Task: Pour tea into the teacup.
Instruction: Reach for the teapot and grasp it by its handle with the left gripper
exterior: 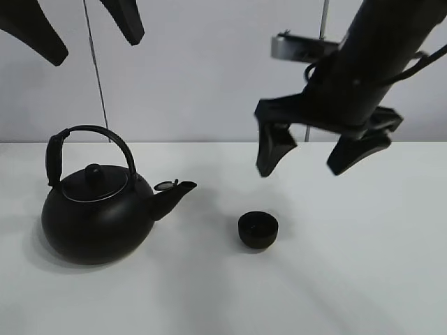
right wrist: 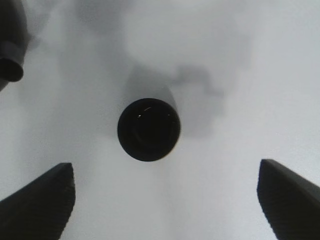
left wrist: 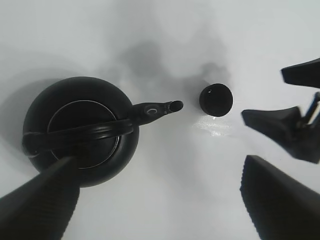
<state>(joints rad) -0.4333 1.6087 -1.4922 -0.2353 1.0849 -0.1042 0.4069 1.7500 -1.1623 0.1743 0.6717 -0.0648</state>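
A big round black kettle (exterior: pixel 94 216) with an arched handle stands upright on the left of the white table, spout pointing right. The small black teacup (exterior: pixel 258 229) stands to the right of the spout, apart from it. My right gripper (exterior: pixel 316 157) hangs open and empty above and to the right of the teacup; its wrist view shows the cup (right wrist: pixel 148 129) between the spread fingers. My left gripper (exterior: pixel 87 31) is open and empty high above the kettle. The left wrist view shows the kettle (left wrist: pixel 80 130) and the cup (left wrist: pixel 216 99) from above.
The white table (exterior: pixel 363 279) meets a pale wall behind. Thin vertical cables (exterior: pixel 96 77) hang in front of the wall. The kettle spout tip (right wrist: pixel 10 67) shows at the edge of the right wrist view.
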